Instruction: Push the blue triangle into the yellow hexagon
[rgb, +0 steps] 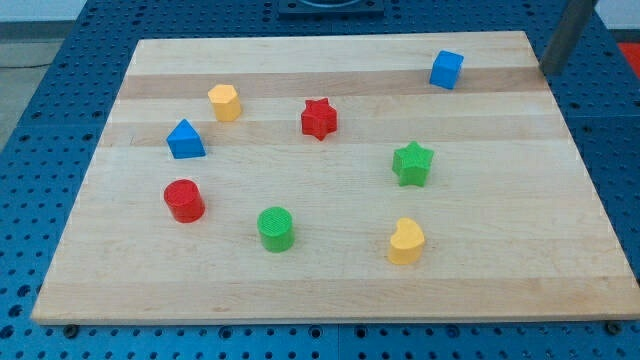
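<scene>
Blue triangle ridged plastic at board's 9 o'clock, yellow hexagon near at its 1 o'clock, gap clear, red cylinder at 6, my tip far off at 2 beside blue cube, touching nothing

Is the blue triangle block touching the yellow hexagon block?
No, the blue triangle block sits apart from the yellow hexagon block, with bare wooden board showing between them.

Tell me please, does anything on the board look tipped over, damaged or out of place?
Nothing stands out. All eight blocks sit flat on the wooden board, each apart from the others. The blue triangle lies just below and left of the yellow hexagon, not touching it. My tip is at the board's top right edge, near the blue cube.
</scene>
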